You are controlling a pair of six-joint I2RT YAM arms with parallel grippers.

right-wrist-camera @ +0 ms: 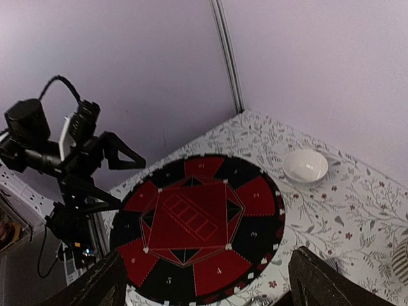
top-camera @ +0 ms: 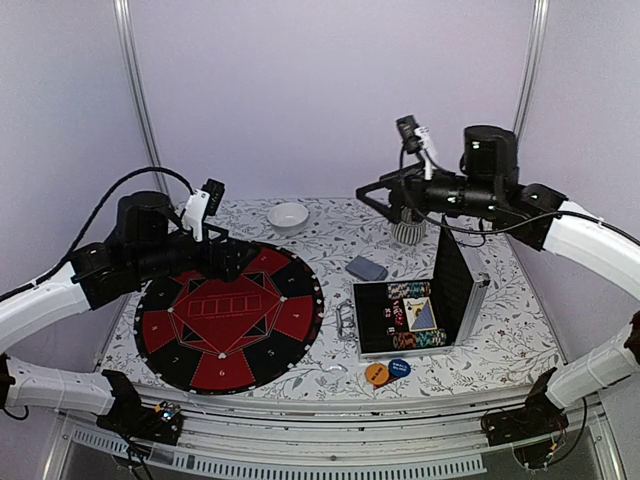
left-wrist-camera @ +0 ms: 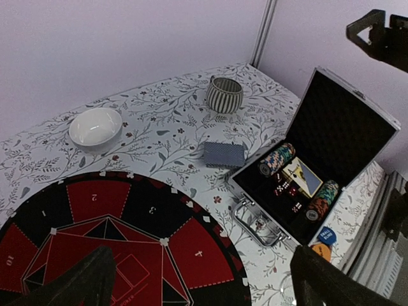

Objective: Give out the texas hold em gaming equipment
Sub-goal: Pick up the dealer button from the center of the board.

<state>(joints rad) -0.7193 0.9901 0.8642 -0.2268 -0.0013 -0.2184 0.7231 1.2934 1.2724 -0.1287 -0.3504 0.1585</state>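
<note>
A robot lab booth: plain pale walls (top-camera: pixel 330 90) fill the upper frame, metal posts (top-camera: pixel 137 90) stand at upper left and upper right, and two arms (top-camera: pixel 590 240) are bolted to a rail (top-camera: pixel 330 425) at the bottom edge of a floral-clothed table (top-camera: pixel 520 330).

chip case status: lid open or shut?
Open. The case has its lid standing raised at the right side, and poker chips show in the black interior.

Round red-and-black mat (right-wrist-camera: pixel 197 223) lies near a white bowl (right-wrist-camera: pixel 305 166) (left hand (right-wrist-camera: pixel 132 185) hangs spread by the mat's edge).
</note>
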